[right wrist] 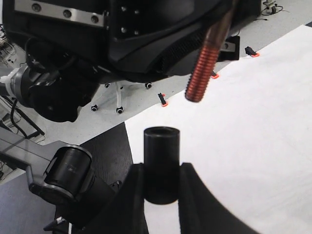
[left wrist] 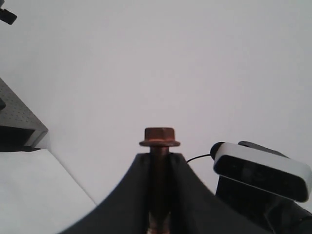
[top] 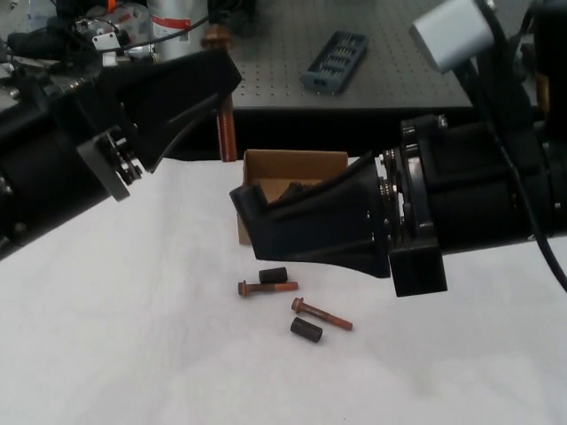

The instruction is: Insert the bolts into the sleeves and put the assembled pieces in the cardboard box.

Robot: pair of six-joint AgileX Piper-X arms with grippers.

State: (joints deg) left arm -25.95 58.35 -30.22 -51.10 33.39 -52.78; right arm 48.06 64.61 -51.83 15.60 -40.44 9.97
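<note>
My left gripper [top: 227,85] is shut on a copper bolt [top: 227,133] that hangs upright, head up, left of the cardboard box [top: 297,164]. In the left wrist view the bolt head [left wrist: 159,137] sticks out past that gripper [left wrist: 159,157]. My right gripper [right wrist: 162,170] is shut on a black sleeve [right wrist: 162,156] with its bore facing the bolt's threaded end [right wrist: 201,73], which hangs just above and apart from it. Seen from the high view, the right gripper [top: 243,198] sits in front of the box. Two more bolts [top: 267,287] [top: 322,314] and two sleeves [top: 274,274] [top: 306,330] lie on the white cloth.
The white cloth [top: 133,336] covers the near bench. Dark pieces [top: 297,188] lie inside the box. Behind it, on the perforated bench, are a grey-blue case [top: 335,60] and cluttered gear at the far left. A white camera [top: 452,31] rides on the right arm.
</note>
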